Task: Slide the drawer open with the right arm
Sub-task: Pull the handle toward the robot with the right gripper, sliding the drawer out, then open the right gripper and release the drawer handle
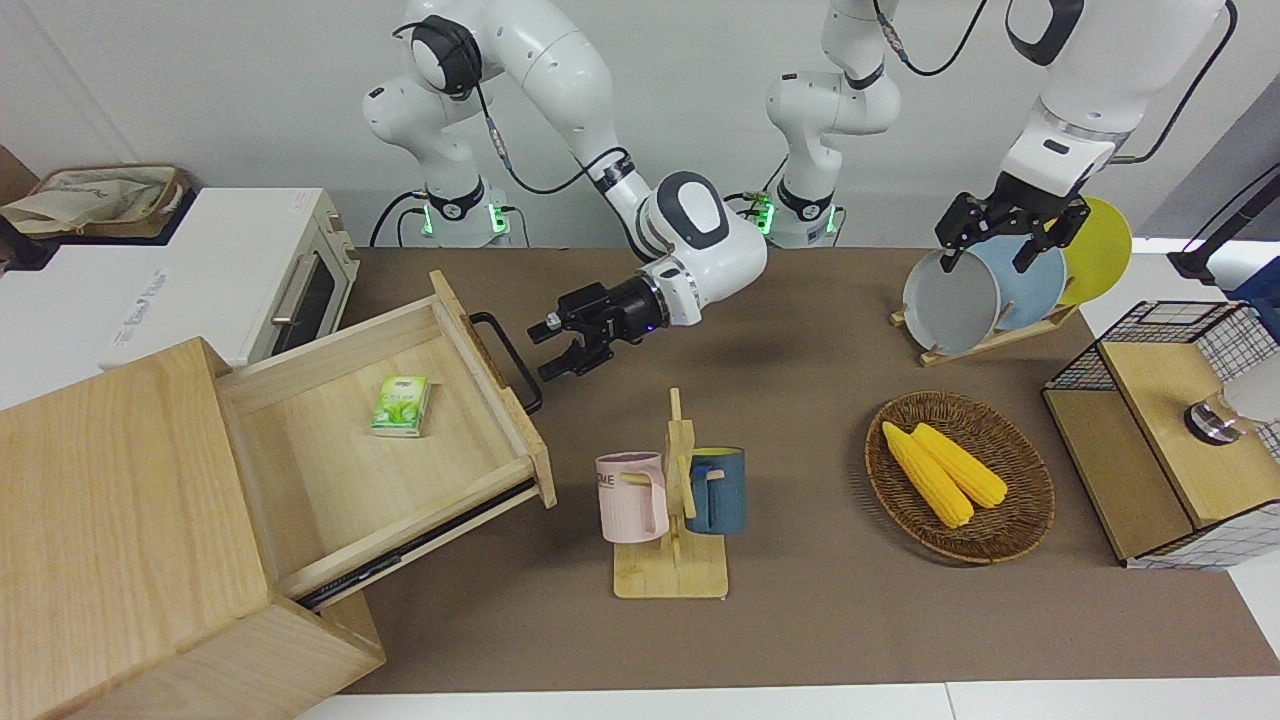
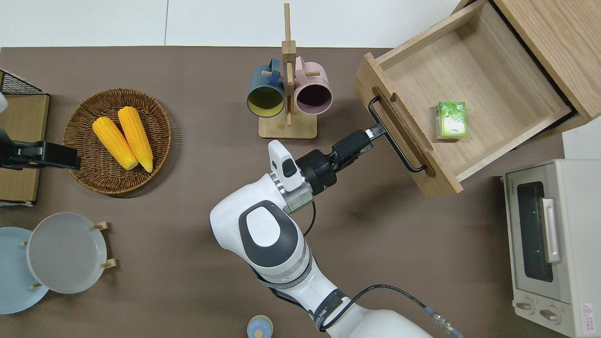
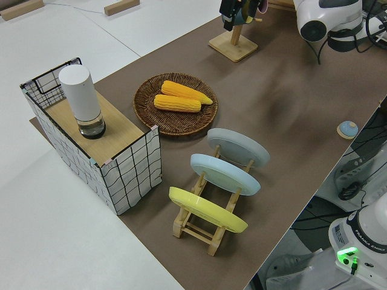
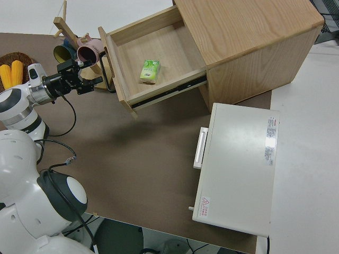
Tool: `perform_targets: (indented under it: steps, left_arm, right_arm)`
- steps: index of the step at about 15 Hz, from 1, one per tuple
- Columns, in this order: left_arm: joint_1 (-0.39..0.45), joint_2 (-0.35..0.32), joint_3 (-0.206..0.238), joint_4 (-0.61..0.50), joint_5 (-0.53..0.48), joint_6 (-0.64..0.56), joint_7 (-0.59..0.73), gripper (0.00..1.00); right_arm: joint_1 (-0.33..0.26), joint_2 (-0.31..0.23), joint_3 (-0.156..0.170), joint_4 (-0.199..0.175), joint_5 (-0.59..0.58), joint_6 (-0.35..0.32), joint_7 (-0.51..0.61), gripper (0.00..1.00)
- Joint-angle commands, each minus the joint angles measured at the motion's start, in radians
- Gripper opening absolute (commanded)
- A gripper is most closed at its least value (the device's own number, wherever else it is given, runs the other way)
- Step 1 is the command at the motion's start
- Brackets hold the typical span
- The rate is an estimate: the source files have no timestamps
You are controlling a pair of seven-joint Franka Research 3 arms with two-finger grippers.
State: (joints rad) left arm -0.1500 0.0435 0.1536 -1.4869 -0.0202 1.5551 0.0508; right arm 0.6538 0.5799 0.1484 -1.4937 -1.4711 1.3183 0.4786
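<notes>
The drawer [image 1: 330, 440] stands pulled far out of the pale wooden cabinet [image 1: 110, 520], its floor showing in the overhead view [image 2: 479, 84]. A green packet [image 1: 401, 406] lies inside. The black U-shaped handle [image 1: 518, 360] on the drawer front is free. My right gripper [image 1: 546, 352] is open just off the handle's middle, on the side toward the mug rack, with a small gap between it and the bar [image 2: 395, 137]. The right side view shows the same open gripper [image 4: 91, 73]. The left arm is parked with its gripper [image 1: 995, 240] open.
A wooden mug rack [image 1: 672, 500] with a pink and a blue mug stands close to the drawer's front corner. A white toaster oven [image 1: 230, 270] sits beside the cabinet, nearer the robots. Toward the left arm's end are a corn basket [image 1: 960, 475], a plate rack [image 1: 985, 290] and a wire crate [image 1: 1170, 430].
</notes>
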Motion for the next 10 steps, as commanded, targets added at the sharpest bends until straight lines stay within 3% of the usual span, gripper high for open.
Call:
perform_targets:
  steps: [1, 5, 8, 10]
  left_arm:
    - [-0.017, 0.013, 0.017, 0.020, 0.012, 0.000, 0.008, 1.00]
    - [-0.017, 0.013, 0.017, 0.020, 0.012, 0.000, 0.008, 1.00]
    - [-0.017, 0.013, 0.017, 0.020, 0.012, 0.000, 0.008, 1.00]
    - [-0.017, 0.013, 0.017, 0.020, 0.012, 0.000, 0.008, 1.00]
  right_arm:
    - [0.001, 0.015, 0.000, 0.027, 0.035, 0.007, 0.023, 0.985]
    - [0.004, 0.006, 0.000, 0.165, 0.251, 0.015, 0.034, 0.985]
    - [-0.006, -0.011, 0.000, 0.216, 0.334, 0.026, 0.031, 0.985]
    - [-0.020, -0.041, -0.001, 0.228, 0.415, 0.051, 0.028, 0.985]
